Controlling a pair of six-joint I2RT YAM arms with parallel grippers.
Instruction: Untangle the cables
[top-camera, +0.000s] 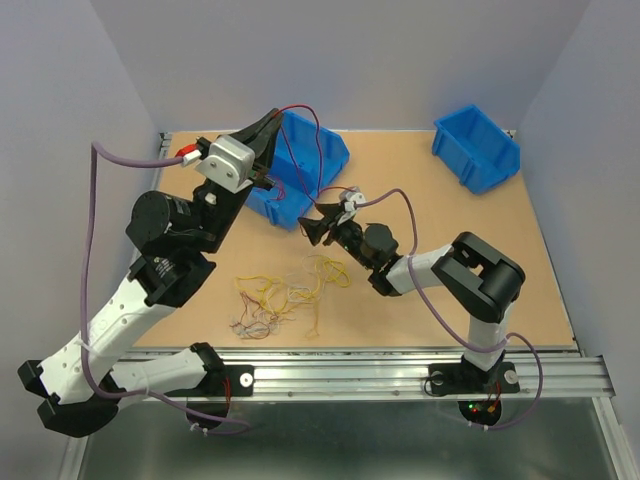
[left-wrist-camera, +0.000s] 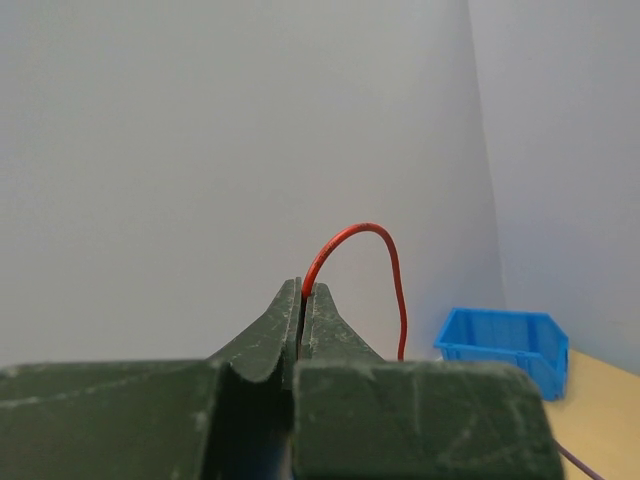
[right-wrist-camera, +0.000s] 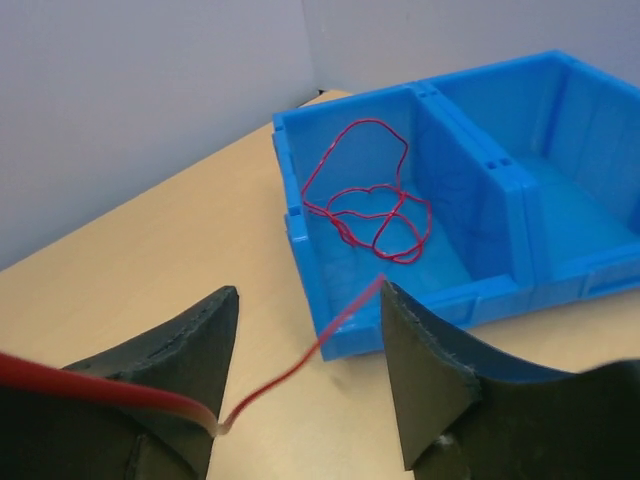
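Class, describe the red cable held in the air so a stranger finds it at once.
On the table, find the blue bins nearer the left side. Above them the left pincer is shut on one red cable. Unlike the tangle lying flat on the table, it arcs alone through the air.

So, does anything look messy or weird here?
Yes. One red wire arches through the air from the shut left gripper above the blue bin, and a tangle of wires lies loose on the table.
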